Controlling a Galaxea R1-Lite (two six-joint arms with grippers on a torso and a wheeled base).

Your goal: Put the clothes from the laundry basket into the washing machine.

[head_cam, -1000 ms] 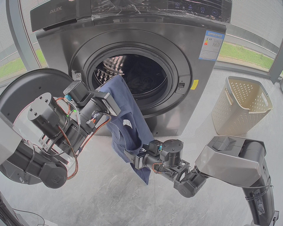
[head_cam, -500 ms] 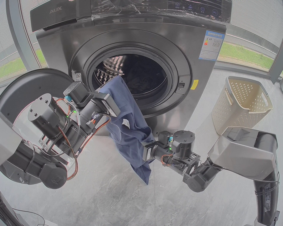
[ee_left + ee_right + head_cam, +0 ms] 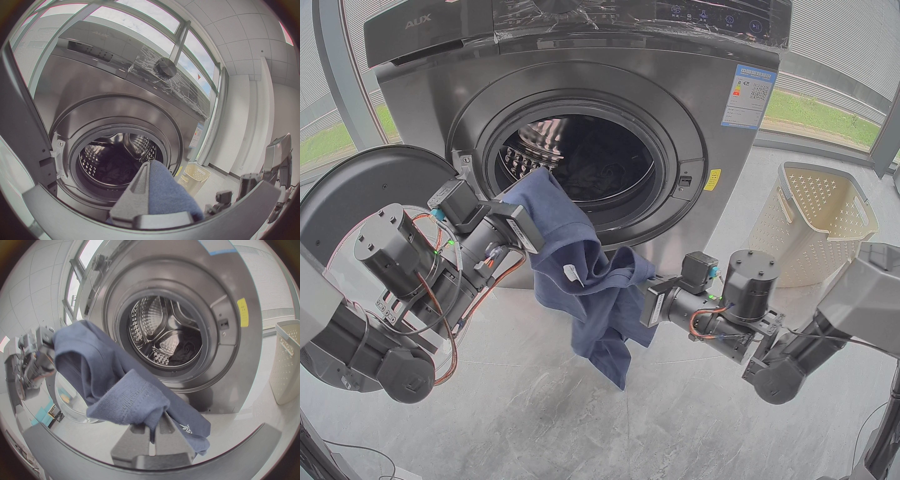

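Lifted toward 2 o'clock, an edge of the dark blue cotton garment [image 3: 594, 294] is being gathered for loading by the clamped right claw [image 3: 642, 292]; its top is being pinched by the left claw [image 3: 532, 200] before the grey steel washing machine [image 3: 706, 100].

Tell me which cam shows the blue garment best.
Head view: the whole blue garment hangs between the left gripper and right gripper. Right wrist view shows most, bunched; left wrist view, one fold.
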